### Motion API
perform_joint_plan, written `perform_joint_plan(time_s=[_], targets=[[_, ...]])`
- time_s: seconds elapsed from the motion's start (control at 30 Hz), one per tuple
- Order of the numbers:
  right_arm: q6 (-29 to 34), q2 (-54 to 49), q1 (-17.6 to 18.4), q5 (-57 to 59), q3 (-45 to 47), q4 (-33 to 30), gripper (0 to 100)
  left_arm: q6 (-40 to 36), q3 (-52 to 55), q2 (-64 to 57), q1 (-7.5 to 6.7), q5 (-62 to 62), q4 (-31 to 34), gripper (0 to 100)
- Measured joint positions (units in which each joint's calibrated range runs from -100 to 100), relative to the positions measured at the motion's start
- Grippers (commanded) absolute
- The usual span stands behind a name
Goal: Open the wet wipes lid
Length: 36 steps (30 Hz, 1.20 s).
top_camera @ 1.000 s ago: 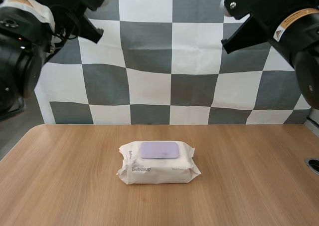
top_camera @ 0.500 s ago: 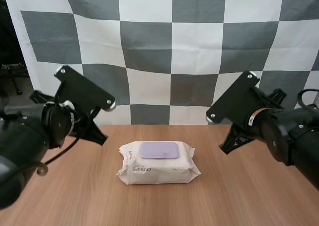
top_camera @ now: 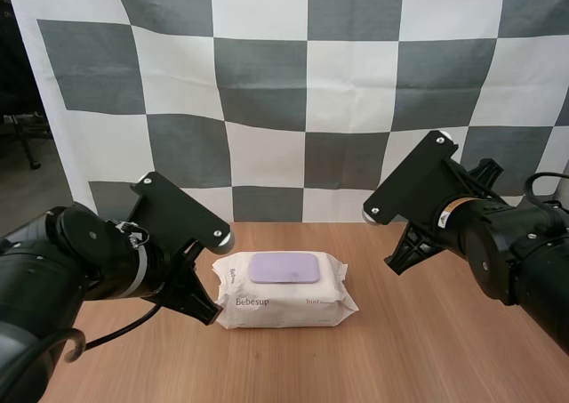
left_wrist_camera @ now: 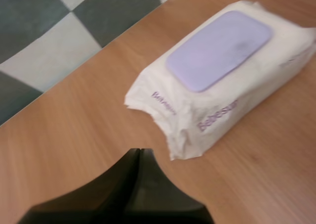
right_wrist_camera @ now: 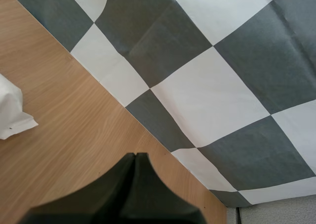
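Fingers [left_wrist_camera: 123, 189] of the left gripper [left_wrist_camera: 139, 152] are lying together as one dark wedge, pinching nothing. Those of the right gripper [right_wrist_camera: 136, 156] are closed in the same way, also on nothing.

Layout, largest item first:

- A light-brown wooden table [top_camera: 444, 350] is carrying the work.
- The black left arm [top_camera: 89, 278] is reaching in low at the left end of the pack. In the left wrist view its closed tip is pointing at the pack's near crimped corner, with bare wood between the two – near, not touching.
- The black right arm [top_camera: 480, 234] is hanging off the pack's right side, apart from it. Its tip is pointing at the table edge, with one white corner of the pack lying off to the side.
- A white soft-plastic pack of wet wipes [top_camera: 283, 289] is lying flat near the middle of the table, printed side toward the camera.
- A flat lilac rounded-rectangle lid [top_camera: 284, 267] is sitting on the pack's top face, flush all round.

Task status: nothing is done so far. The lid is lying shut, and neither gripper is touching it. Judging from the layout, the approach is under way on the left side only, with the right arm holding still. Remaining steps – bringing a fingertip to the lid's edge, catching it and lifting the flap, probably while the other gripper is steadying the pack.
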Motion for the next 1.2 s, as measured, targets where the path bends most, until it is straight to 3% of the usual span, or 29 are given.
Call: perform_joint_plan(time_s=[0.3, 0.53, 0.73, 1.0, 1.07, 1.2], targets=[[0.0, 0.0, 0.0, 0.5, 0.0, 0.2, 0, 13.1, 0.0, 4.0, 0.00, 14.8, -15.3, 0], [-0.7, 0.0, 0.0, 2.3, 0.0, 0.2, 0, 19.6, 0.0, 11.3, 0.31, 7.7, -18.4, 0], [-0.7, 0.0, 0.0, 2.3, 0.0, 0.6, 0, 23.7, 0.1, 12.3, 4.69, 6.3, -15.1, 0], [-0.7, 0.0, 0.0, 1.2, 0.0, 0.6, 0, 34.6, 0.1, 19.4, 13.77, 23.8, -24.7, 0], [-0.7, 0.0, 0.0, 1.2, 0.0, 0.6, 0, 36.8, 0.1, 21.9, 15.27, 26.3, -25.8, 0], [-0.7, 0.0, 0.0, 1.7, 0.0, 1.3, 0, 39.9, 0.1, 25.9, 16.09, 27.6, -25.8, 0]])
